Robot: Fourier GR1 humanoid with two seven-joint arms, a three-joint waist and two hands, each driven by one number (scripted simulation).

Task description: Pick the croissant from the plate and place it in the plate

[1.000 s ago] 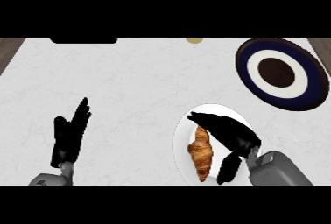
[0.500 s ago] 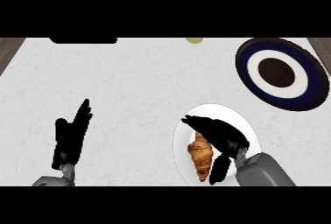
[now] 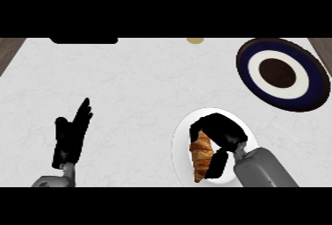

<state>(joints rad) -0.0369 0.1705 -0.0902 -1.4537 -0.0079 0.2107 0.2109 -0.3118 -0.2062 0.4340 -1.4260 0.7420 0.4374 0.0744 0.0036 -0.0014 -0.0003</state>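
Observation:
A golden croissant (image 3: 202, 154) lies lengthwise on a white plate (image 3: 181, 141) at the lower right of the counter. My right hand (image 3: 224, 130) is over this plate. Its fingers curl round the croissant's far end and its thumb runs down the croissant's right side, hiding that part of the pastry. A second plate (image 3: 250, 56), dark blue with a white ring and a dark centre, sits at the far right. My left hand (image 3: 70, 137) rests open at the lower left, fingers pointing up, well away from both plates.
A black object (image 3: 84, 40) sits at the counter's far edge on the left, with a small tan round thing (image 3: 195, 40) further along that edge. Wooden strips show at the top left corner (image 3: 9, 49) and top right corner.
My right hand has moved to the left over the white plate, and its fingers have curled in round the croissant's far end. The left hand has not moved.

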